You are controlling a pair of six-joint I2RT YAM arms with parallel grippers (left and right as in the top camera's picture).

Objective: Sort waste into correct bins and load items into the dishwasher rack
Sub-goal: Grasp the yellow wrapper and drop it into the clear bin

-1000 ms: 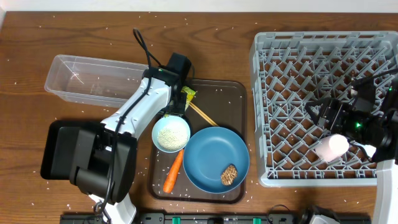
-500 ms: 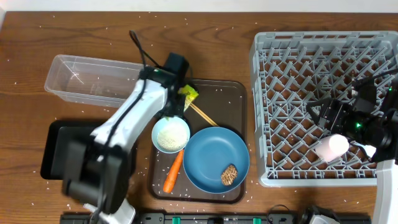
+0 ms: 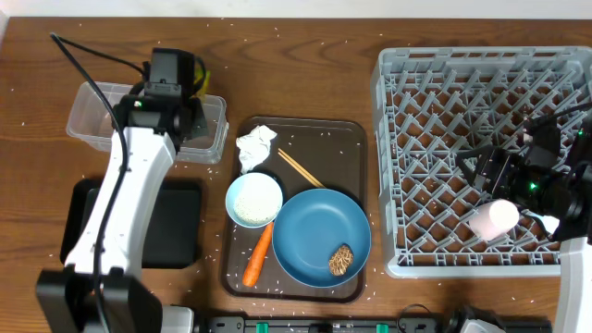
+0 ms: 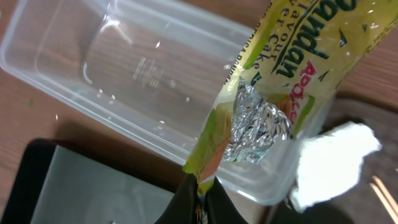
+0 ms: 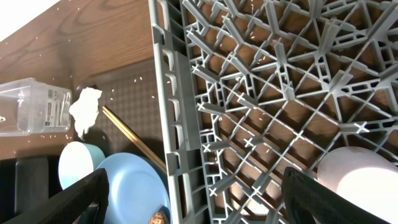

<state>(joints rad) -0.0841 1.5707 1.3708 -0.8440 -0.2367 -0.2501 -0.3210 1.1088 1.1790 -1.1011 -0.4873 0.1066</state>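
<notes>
One yellow-green wrapper (image 4: 292,68) hangs pinched in the left gripper (image 4: 200,198), with the clear tub (image 4: 124,74) just below and ahead; best to centre over the tub, lower, then release.

Picture edges cut off the top of the yellow-green wrapper (image 4: 298,56) and the near side of the pale pink cup (image 5: 364,177); we lose part of the black tray (image 3: 176,222) under the left arm (image 3: 125,194).
</notes>
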